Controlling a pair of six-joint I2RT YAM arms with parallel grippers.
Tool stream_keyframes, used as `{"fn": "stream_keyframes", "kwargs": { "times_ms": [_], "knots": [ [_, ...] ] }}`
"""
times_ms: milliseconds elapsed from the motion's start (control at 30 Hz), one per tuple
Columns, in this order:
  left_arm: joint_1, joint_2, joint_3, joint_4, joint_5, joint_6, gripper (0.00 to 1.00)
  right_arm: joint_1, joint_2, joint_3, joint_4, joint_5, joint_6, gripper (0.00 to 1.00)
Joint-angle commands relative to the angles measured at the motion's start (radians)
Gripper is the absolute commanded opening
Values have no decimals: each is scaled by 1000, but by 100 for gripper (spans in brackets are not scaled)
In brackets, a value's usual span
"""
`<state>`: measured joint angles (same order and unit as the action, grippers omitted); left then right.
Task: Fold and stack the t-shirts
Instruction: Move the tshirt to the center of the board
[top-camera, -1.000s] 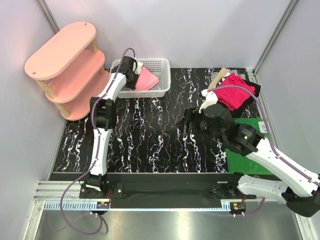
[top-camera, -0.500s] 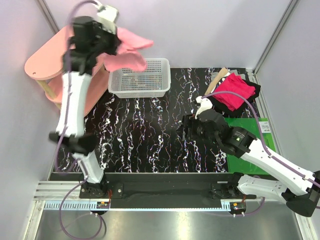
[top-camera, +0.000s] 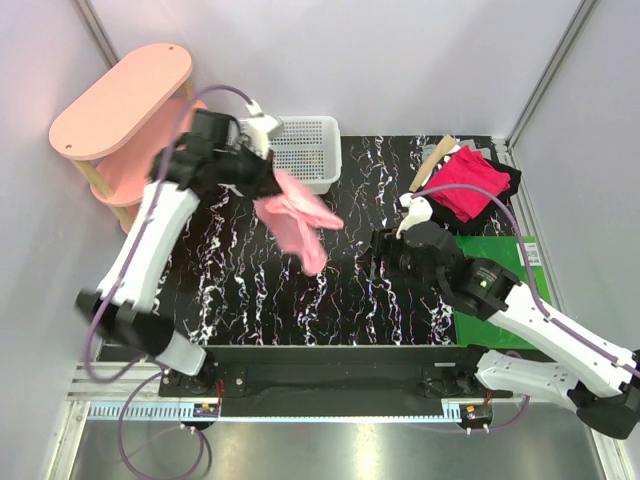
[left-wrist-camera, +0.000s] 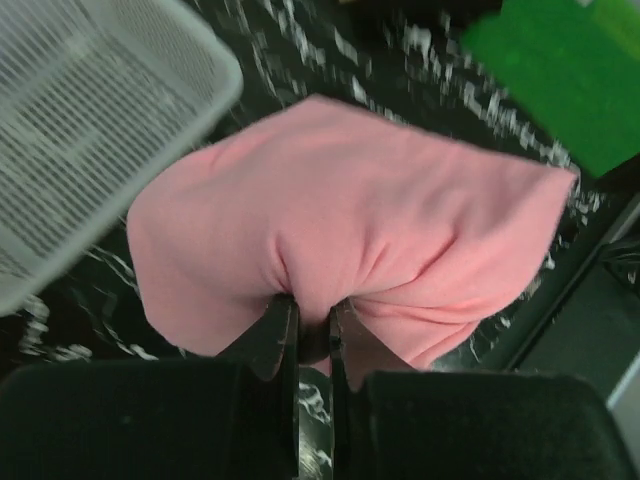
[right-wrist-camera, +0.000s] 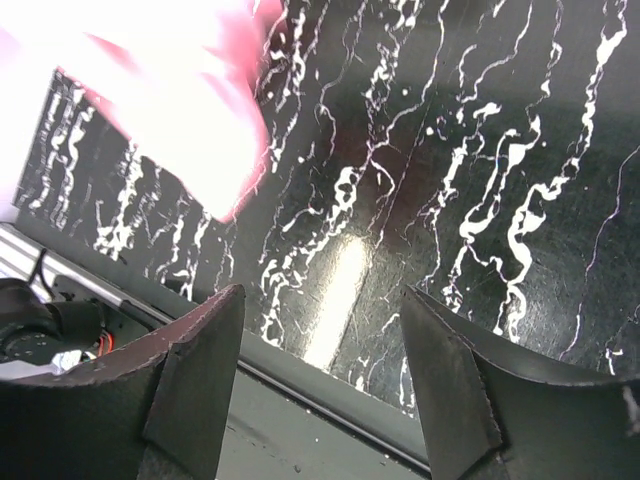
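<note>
The salmon-pink t-shirt (top-camera: 300, 218) hangs bunched in the air over the middle of the black marbled table, just in front of the basket. My left gripper (top-camera: 266, 184) is shut on a fold of it. In the left wrist view the pink cloth (left-wrist-camera: 350, 210) is pinched between the two dark fingers of that gripper (left-wrist-camera: 310, 305). The magenta-red t-shirt (top-camera: 470, 185) lies crumpled at the back right of the table. My right gripper (top-camera: 378, 250) hovers open over the table's middle right, holding nothing (right-wrist-camera: 322, 295). The pink shirt (right-wrist-camera: 170, 90) shows blurred at the upper left of the right wrist view.
A white mesh basket (top-camera: 318, 140) stands at the back centre, seen also as the basket (left-wrist-camera: 90, 130) in the left wrist view. A pale-pink oval shelf unit (top-camera: 130, 110) stands at the back left. A green mat (top-camera: 500, 300) lies at the right under the right arm.
The left arm lifted the pink t-shirt out of the basket, swung it high, then brought it down over the table's middle. The right gripper closed slightly and shifted little.
</note>
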<state>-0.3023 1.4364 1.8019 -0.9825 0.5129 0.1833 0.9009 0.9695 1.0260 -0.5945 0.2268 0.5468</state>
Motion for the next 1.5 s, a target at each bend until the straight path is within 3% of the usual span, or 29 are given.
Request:
{"fn": "stream_keyframes", "kwargs": {
  "times_ms": [0, 133, 333, 467, 667, 700, 733, 767, 867, 1000, 1233, 1467],
  "knots": [
    [-50, 97, -13, -39, -2, -1, 0, 9, -54, 0, 33, 60, 2, 70],
    [-110, 224, 162, -44, -34, -36, 0, 9, -74, 5, 21, 74, 8, 69],
    [-299, 369, 422, -104, -73, -61, 0, 9, -98, 16, 7, 95, 8, 68],
    [-415, 346, 309, -104, -62, -42, 0, 9, -106, 26, -8, 94, 7, 67],
    [-385, 260, -85, -68, -31, 14, 0, 9, -107, 40, -24, 98, -2, 67],
    [-365, 242, -195, -70, -27, 27, 6, 9, -107, 48, -28, 101, -4, 67],
    [-342, 234, -246, -71, 2, 41, 18, 9, -107, 54, -31, 106, -7, 68],
    [-284, 226, -294, -79, 19, 65, 49, 9, -106, 60, -42, 109, -10, 68],
    [-142, 196, -412, -85, 59, 85, 99, 9, -104, 62, -51, 131, -16, 70],
    [-18, 180, -400, -100, 94, 100, 99, 9, -77, 57, -51, 152, -13, 72],
    [-3, 211, -291, -12, 35, 41, 99, 7, 75, 71, -50, 151, 18, 71],
    [-3, 490, -12, -59, 58, 41, 95, 9, 52, 82, -41, 134, 44, 71]
  ]
}}
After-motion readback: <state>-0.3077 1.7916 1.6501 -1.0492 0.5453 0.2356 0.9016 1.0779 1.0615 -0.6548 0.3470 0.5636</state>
